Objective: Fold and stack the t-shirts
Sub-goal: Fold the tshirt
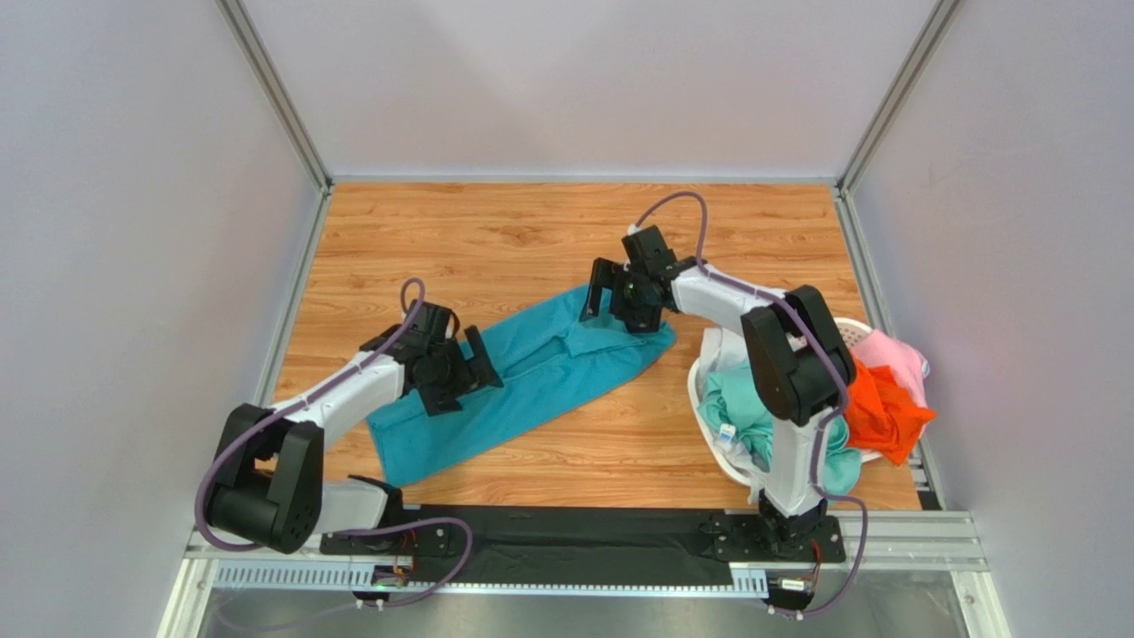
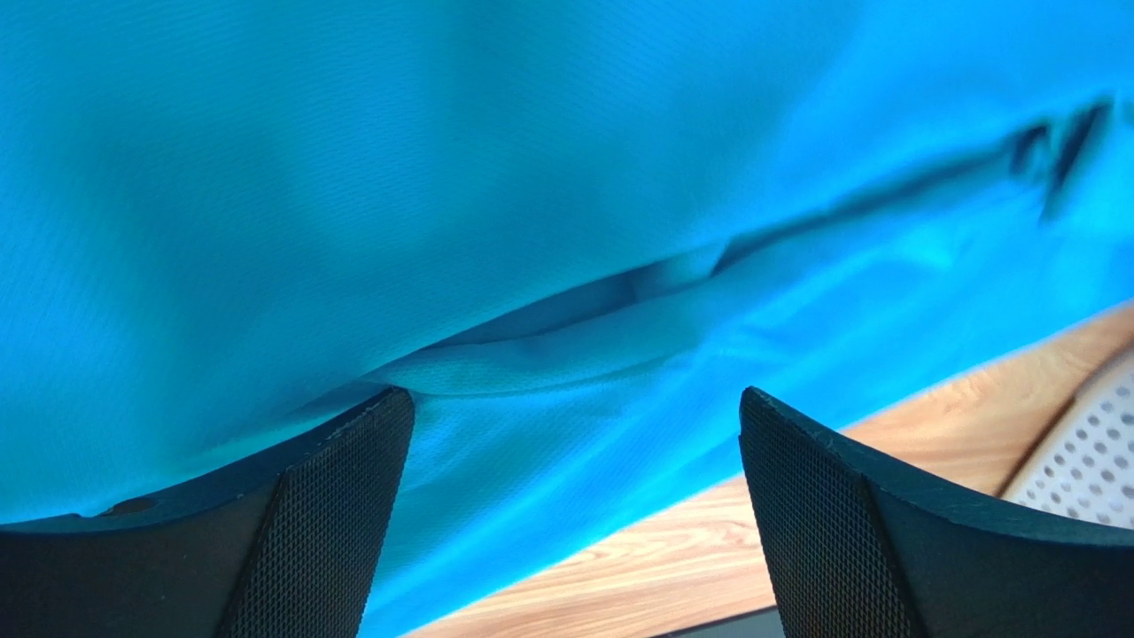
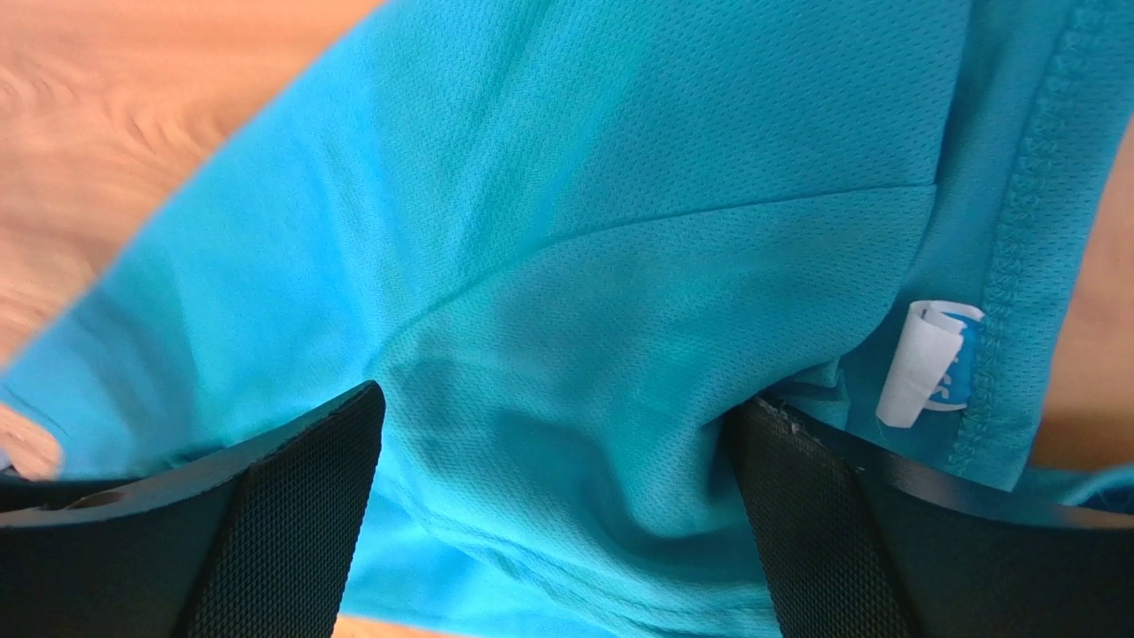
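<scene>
The left pincer (image 1: 466,376) and right pincer (image 1: 607,303) gape empty over a limp, light teal t-shirt (image 1: 546,370), likely best pinched at its edges.

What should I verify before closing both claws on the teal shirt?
1. Left claw open: ok.
2. Right claw open: ok.
3. Shirt under both claws: ok.
4. Shirt spread flat: not ok, folds and creases show.
5. Claws touching cloth: cannot tell.
6. Other shirts in basket: ok.
</scene>
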Tool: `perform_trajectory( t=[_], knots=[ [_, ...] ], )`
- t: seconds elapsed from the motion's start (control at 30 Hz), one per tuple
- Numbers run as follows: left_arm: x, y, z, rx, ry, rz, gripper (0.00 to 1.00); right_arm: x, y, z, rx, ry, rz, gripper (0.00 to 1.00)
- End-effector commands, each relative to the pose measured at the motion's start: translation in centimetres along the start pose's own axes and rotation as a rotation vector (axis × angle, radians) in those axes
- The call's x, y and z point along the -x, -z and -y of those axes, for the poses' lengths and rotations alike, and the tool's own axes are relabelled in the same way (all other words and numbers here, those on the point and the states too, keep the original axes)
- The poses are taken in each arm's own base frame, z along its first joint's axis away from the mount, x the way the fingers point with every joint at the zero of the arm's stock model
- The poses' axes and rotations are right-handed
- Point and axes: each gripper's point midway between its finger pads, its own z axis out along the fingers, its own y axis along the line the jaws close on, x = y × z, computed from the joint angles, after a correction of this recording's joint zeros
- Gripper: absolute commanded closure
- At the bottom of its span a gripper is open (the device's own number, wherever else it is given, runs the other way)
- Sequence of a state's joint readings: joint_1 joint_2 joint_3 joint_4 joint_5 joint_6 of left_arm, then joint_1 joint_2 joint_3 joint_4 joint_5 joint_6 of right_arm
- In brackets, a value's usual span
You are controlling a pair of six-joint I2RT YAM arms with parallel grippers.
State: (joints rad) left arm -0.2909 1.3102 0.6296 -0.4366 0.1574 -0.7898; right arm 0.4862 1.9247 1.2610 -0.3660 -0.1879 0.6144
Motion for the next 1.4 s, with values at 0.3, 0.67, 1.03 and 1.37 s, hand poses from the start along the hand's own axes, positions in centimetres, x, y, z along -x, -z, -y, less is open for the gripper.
perform_trajectory(
  t=[0.3,0.67,1.03,1.37],
  knots=[
    [-8.1,0.1,1.9,-0.025,-0.001,-0.130,0.00,3.7,-6.0,1.4,-0.057,0.043,-0.157,0.00],
    [-11.1,-1.2,7.2,-0.150,-0.118,-0.180,0.00,8.3,-10.8,-3.2,0.083,0.021,-0.127,0.00],
    [-9.3,-3.6,13.6,-0.227,-0.193,-0.174,0.00,14.5,-14.0,-5.5,0.262,-0.095,0.009,0.00],
    [-8.1,-4.0,14.8,-0.171,-0.257,-0.128,0.00,16.7,-12.8,-5.8,0.276,-0.014,0.087,0.00]
  ],
)
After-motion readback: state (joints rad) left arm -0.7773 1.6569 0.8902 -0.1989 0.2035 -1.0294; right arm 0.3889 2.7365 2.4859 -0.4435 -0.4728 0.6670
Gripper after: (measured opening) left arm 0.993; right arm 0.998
